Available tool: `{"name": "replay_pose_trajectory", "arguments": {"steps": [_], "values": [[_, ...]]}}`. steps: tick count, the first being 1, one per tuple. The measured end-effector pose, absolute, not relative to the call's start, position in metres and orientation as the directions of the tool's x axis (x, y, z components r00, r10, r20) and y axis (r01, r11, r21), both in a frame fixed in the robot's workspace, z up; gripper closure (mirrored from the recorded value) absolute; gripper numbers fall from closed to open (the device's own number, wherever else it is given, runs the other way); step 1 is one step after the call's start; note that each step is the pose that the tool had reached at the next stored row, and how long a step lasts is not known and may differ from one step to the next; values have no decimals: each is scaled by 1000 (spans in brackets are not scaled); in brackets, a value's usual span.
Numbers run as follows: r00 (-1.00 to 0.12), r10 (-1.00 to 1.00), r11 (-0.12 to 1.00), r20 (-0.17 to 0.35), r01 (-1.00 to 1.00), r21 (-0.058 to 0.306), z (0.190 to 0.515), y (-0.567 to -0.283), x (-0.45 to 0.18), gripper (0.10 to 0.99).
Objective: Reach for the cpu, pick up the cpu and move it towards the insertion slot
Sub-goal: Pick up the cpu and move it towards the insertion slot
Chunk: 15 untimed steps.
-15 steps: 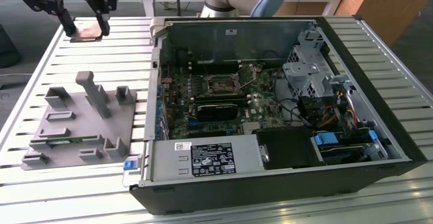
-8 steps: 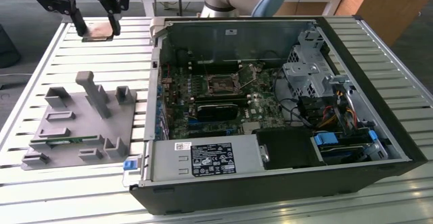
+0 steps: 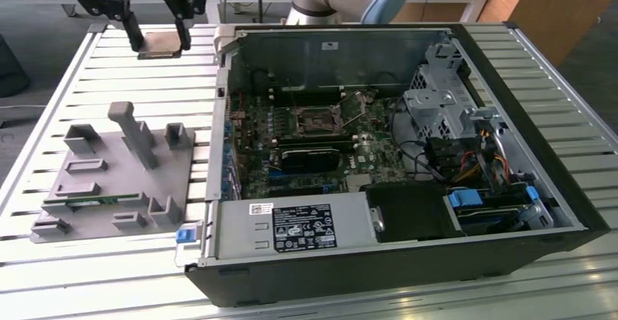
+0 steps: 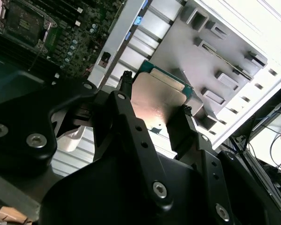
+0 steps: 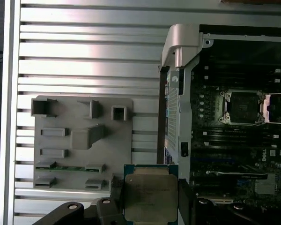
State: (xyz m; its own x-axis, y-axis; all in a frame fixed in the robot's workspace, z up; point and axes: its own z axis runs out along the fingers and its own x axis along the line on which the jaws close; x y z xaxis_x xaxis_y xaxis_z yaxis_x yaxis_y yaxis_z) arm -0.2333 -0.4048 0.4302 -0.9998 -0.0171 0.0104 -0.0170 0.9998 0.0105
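The cpu [image 3: 159, 48] is a flat square chip with a silvery top, held in the air over the slatted table at the exterior view's upper left. My gripper [image 3: 158, 43] is shut on it, one black finger on each of two opposite edges. In the first wrist view the cpu [image 5: 150, 194] sits between the fingers [image 5: 186, 197], above the gap between the grey tray and the case. The second wrist view shows the cpu [image 4: 154, 103] from its reflective side. The insertion slot [image 3: 317, 119], a dark square in a thin metal frame, lies open on the motherboard inside the case, also visible in both wrist views [image 5: 242, 107] [image 4: 22, 21].
A grey tray [image 3: 101, 179] with upright posts and a green memory stick [image 3: 92, 203] lies on the slatted table [image 3: 58, 276]. The open computer case has a raised metal wall [image 3: 227, 45] between the gripper and the motherboard. The power supply [image 3: 289, 227] and drive cage [image 3: 439, 106] flank the board.
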Motion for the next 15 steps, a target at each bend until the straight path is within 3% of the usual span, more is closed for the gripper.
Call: {"name": "replay_pose_trajectory", "arguments": {"steps": [15], "values": [[-1000, -17, 1000, 10, -17, 11, 430, -405, -191, 545]]}}
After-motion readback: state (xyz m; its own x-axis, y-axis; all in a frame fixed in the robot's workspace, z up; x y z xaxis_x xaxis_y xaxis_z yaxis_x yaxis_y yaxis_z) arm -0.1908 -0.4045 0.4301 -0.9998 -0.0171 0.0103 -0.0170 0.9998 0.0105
